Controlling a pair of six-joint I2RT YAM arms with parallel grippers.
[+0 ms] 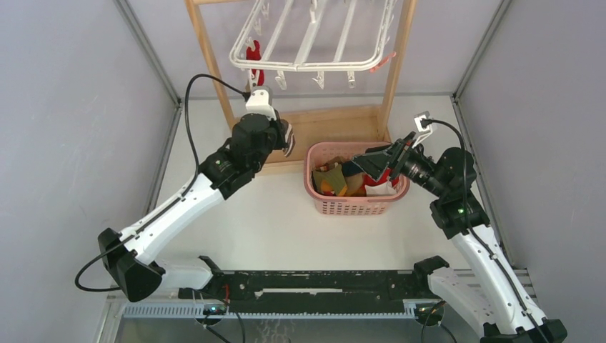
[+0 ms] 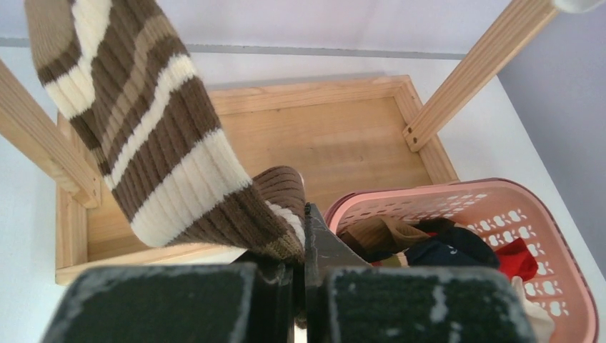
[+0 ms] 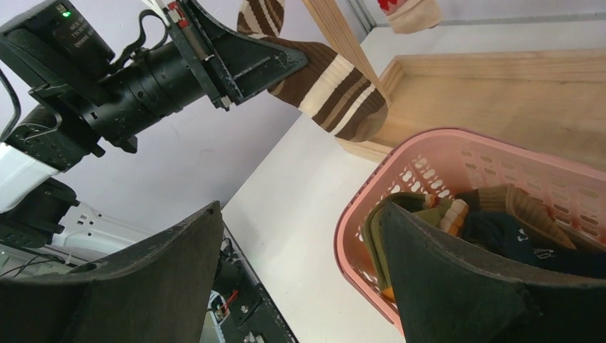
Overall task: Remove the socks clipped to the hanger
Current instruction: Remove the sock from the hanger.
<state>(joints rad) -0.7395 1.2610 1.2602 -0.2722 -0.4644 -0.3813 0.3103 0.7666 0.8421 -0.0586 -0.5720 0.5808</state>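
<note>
The white hanger [image 1: 312,44] hangs in a wooden frame at the back. A red sock [image 1: 254,56] is clipped at its left rim; it also shows in the right wrist view [image 3: 409,13]. My left gripper [image 1: 285,136] is shut on the middle of a brown-and-cream striped sock [image 2: 154,146], also in the right wrist view [image 3: 336,93]. The sock runs up out of frame, so its top end is hidden. My right gripper [image 3: 301,207] is open and empty, over the near rim of a pink basket [image 1: 325,207] holding several socks [image 1: 348,179].
The wooden frame stand [image 1: 336,128] has a tray base and two uprights just behind the basket. Grey walls close in the left and right sides. A black rail [image 1: 314,286] runs along the table's near edge between the arm bases.
</note>
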